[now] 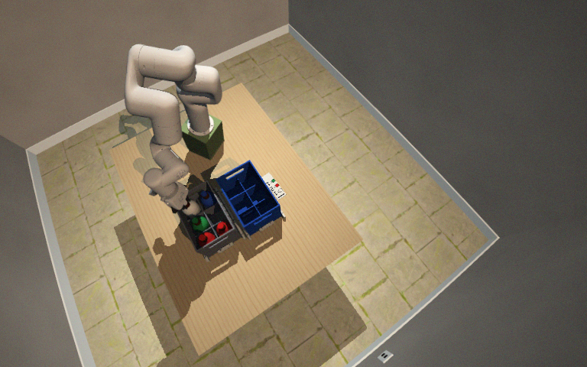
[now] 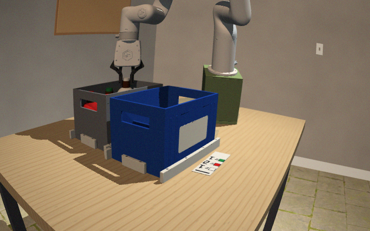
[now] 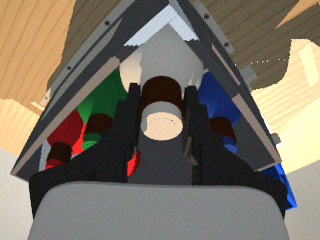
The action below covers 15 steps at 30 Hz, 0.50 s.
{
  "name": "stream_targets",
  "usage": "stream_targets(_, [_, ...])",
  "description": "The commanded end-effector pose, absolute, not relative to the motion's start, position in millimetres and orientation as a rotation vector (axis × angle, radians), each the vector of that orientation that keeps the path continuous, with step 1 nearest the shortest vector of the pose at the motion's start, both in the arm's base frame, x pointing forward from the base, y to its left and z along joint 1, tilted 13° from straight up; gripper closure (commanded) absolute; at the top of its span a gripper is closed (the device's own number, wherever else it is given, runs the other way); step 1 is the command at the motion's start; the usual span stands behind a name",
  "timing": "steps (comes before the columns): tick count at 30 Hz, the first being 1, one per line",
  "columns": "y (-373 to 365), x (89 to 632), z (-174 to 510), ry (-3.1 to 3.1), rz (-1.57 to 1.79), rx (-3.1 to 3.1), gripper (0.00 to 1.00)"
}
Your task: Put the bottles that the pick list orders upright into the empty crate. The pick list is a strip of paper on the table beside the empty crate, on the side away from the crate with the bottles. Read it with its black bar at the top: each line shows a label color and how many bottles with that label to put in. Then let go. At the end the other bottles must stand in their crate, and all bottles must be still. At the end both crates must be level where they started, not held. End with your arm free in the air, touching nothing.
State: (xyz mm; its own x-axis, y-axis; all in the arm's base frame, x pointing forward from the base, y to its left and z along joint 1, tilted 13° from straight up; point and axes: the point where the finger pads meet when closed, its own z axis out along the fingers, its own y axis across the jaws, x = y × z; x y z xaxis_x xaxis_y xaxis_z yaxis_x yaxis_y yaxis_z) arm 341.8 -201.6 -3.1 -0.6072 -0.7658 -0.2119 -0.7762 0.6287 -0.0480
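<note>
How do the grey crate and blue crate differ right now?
The grey crate holds bottles with red, green and blue labels; the blue crate has every compartment empty. The gripper hangs over the grey crate, shut on a white-labelled bottle; the blue crate is unattended. Both sit level on the table.

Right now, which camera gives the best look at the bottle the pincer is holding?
The wrist view: the white bottle fills the middle, its brown neck clamped between the pincer fingers. The exterior view shows only its neck above the grey crate. From the top, the arm mostly hides it.
</note>
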Motion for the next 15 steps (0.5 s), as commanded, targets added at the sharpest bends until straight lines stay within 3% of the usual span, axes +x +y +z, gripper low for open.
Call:
stream_targets(1, [-204,342,4,2.638,0.065,-1.265,1.00])
stream_targets(15, [-207,339,24,2.638,0.065,-1.265,1.00])
